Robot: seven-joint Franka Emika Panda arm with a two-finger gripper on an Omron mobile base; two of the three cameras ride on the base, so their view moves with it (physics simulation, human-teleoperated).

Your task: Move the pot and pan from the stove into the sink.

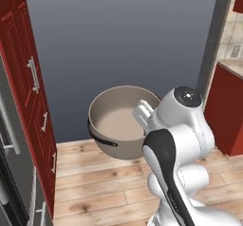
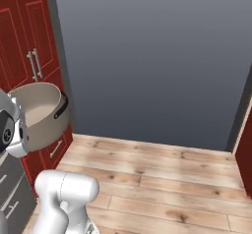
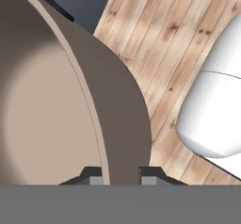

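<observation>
The beige pot (image 1: 118, 120) hangs in the air above the wooden floor, tilted, with a dark side handle (image 1: 102, 139) on its near left. My gripper (image 1: 144, 113) is shut on the pot's right rim. In the right base view the pot (image 2: 42, 112) floats at the left, its handle (image 2: 61, 107) facing right. In the hand view the pot's wall (image 3: 113, 105) runs between my two fingertips, with the gripper (image 3: 121, 180) clamped on it. The pan, stove and sink are out of view.
Red cabinets (image 1: 28, 92) with metal handles stand close on the left. A grey wall (image 1: 123, 35) is ahead. Another red cabinet (image 1: 230, 111) with a counter top stands at the right. Wooden floor (image 2: 157, 179) lies open below.
</observation>
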